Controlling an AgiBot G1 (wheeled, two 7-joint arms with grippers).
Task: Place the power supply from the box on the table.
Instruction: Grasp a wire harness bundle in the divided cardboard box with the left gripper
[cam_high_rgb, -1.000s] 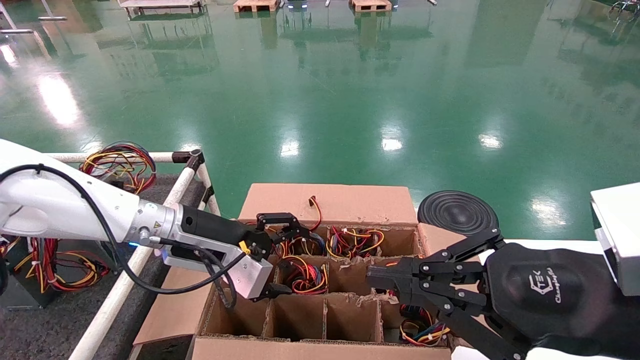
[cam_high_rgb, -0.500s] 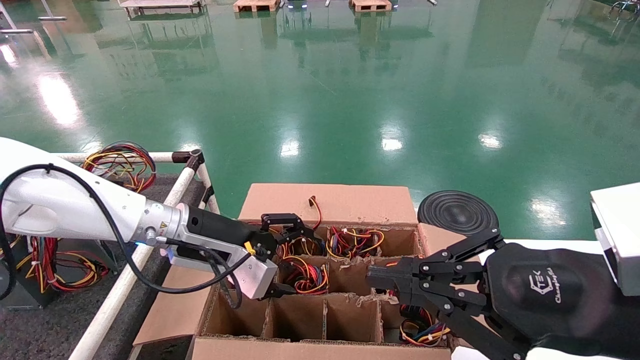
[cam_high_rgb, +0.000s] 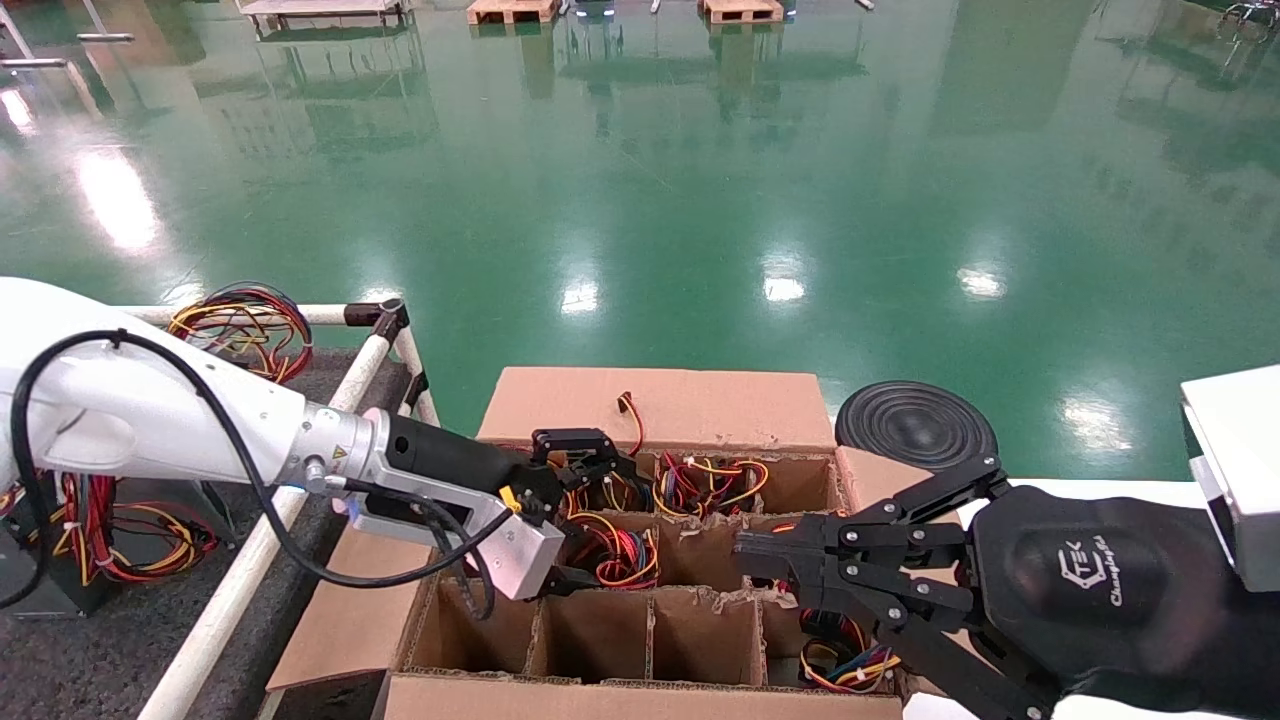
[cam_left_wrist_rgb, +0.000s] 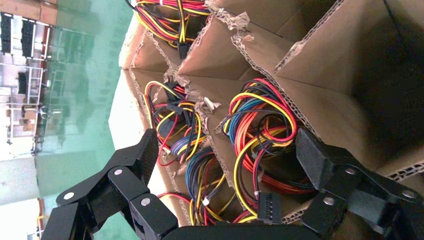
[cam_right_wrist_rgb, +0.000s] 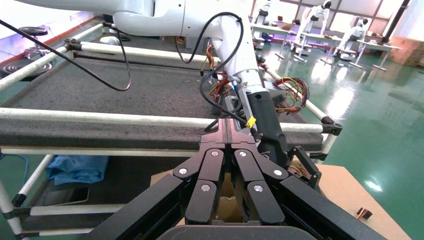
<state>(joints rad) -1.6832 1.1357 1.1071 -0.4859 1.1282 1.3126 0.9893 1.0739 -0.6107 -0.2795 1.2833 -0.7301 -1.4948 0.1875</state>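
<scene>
Sits in a middle-row cell of the box (cam_high_rgb: 650, 410), the power supply (cam_high_rgb: 612, 552), only its looped red, yellow and black wires showing. Brown carton, flaps open, just beside the dark grey desk (cam_high_rgb: 90, 650).

Head looks down; wrists close; all share box (cam_high_rgb: 655, 405).

The table (cam_high_rgb: 120, 640) bears wire bundles (cam_high_rgb: 240, 330); the box (cam_high_rgb: 650, 410) stands beside it.

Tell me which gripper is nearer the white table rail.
Left. The left gripper is open over the box's cells beside the white table rail; the shut right gripper hangs over the right side.
</scene>
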